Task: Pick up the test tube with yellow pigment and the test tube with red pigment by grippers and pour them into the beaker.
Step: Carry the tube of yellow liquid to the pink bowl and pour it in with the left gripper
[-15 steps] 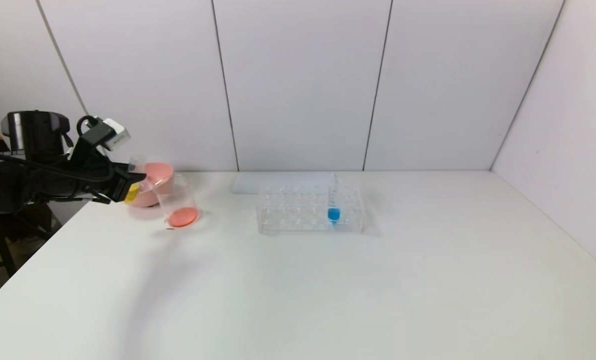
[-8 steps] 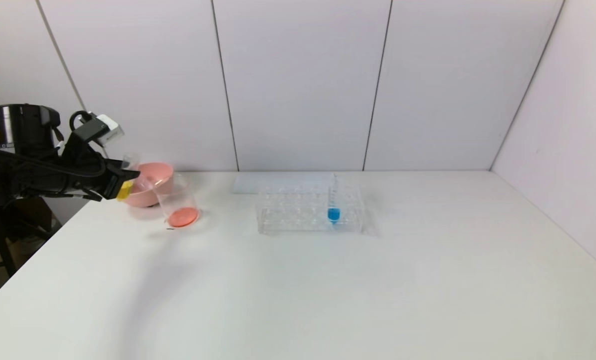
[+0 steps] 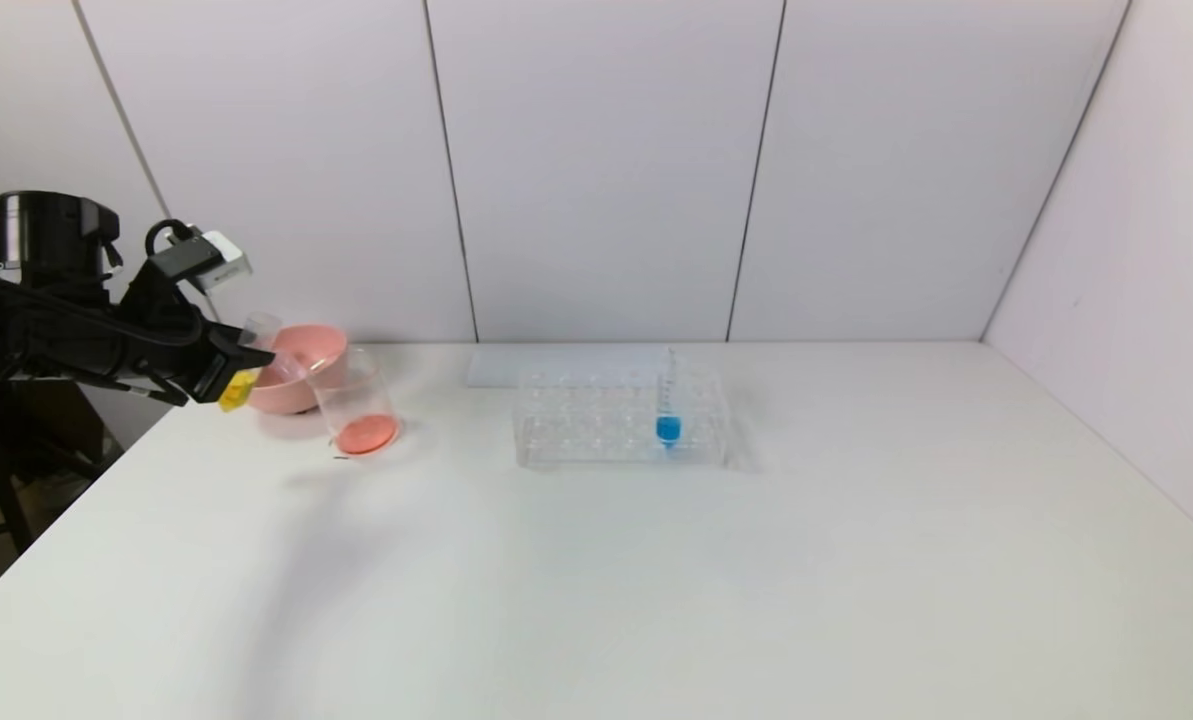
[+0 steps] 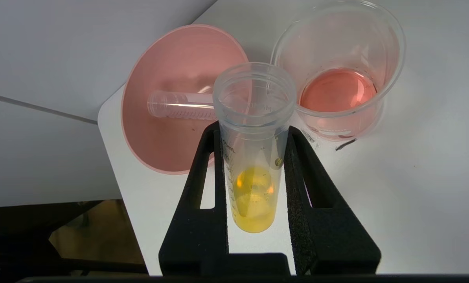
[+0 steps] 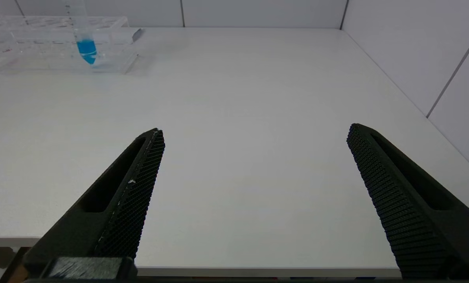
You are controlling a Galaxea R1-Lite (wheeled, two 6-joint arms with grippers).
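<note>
Counting the tubes gives three: the test tube with yellow pigment (image 4: 253,157), one empty tube (image 4: 179,105) lying in the pink bowl (image 4: 159,149), and one blue-filled tube (image 3: 667,405) upright in the clear rack (image 3: 616,420). One beaker (image 4: 338,74) holds orange-red liquid and stands just beside the bowl. The left gripper (image 4: 254,133) is clamped on the yellow tube at mid-length, mouth tilted toward the bowl and beaker. The right gripper (image 5: 254,141) hangs over the near table edge (image 5: 258,271), fingers spread wide and holding nothing.

Clear plastic beaker (image 4: 338,74), matt white table (image 3: 656,560), textured black gripper (image 5: 254,133)
</note>
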